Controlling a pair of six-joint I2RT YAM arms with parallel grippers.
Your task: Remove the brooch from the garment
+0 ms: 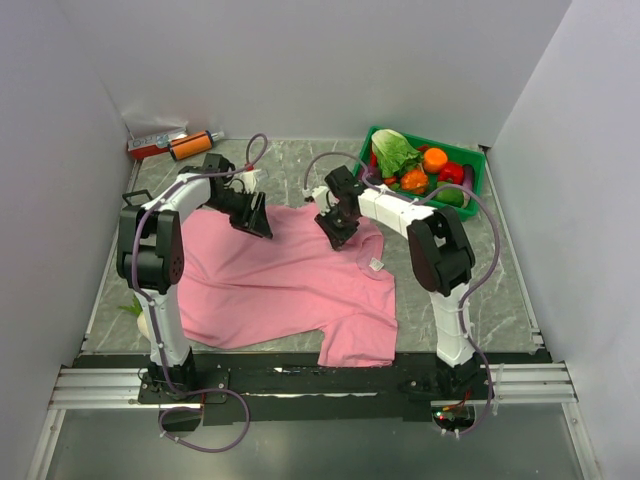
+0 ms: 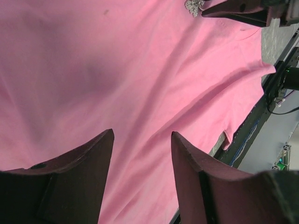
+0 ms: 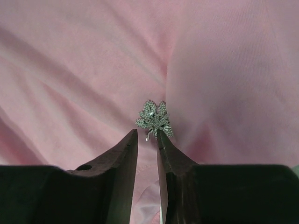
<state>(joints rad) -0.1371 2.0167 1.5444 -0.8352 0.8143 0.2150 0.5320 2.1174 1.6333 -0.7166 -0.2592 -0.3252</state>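
Observation:
The garment [image 1: 280, 290], a pink T-shirt, lies spread on the table between the two arms. The brooch [image 3: 154, 120], a small silvery leaf-shaped piece, sits on the cloth right at the tips of my right gripper [image 3: 147, 133]. Its jaws stand a narrow gap apart, the right fingertip touching the brooch's lower edge. My left gripper [image 2: 141, 133] hangs open over the shirt's upper left part [image 1: 255, 222], nothing between its fingers. In the left wrist view the brooch [image 2: 192, 6] shows at the top edge beside the right gripper's fingers [image 2: 233, 9].
A green basket [image 1: 476, 180] of vegetables stands at the back right. An orange and a red tool [image 1: 190, 145] lie at the back left corner. The shirt's white label [image 1: 377, 264] shows near the right arm. White walls close in both sides.

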